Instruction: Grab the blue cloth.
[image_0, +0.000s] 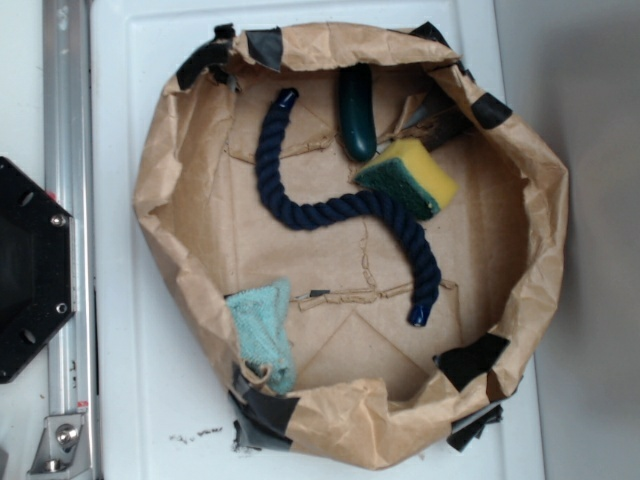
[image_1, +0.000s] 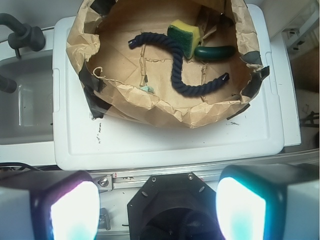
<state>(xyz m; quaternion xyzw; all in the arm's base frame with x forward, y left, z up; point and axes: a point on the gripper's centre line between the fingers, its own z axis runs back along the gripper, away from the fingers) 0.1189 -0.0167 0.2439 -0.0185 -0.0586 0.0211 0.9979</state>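
Blue cloth (image_0: 262, 335): lower left of the exterior frame, inside the brown paper basin (image_0: 540, 200), draped against its left wall; long axis runs roughly top to bottom, lower end tilted slightly right. In the wrist frame only a teal sliver (image_1: 146, 89) shows past the paper rim.

Navy rope (image_0: 345, 212): S-curve across the basin floor, apart from the cloth.

Yellow-green sponge (image_0: 410, 178): upper right, beside a dark green cucumber-shaped object (image_0: 356, 112).

My fingers (image_1: 75, 212): spread wide, released, grasping nothing, over the white counter (image_1: 165, 145) edge.
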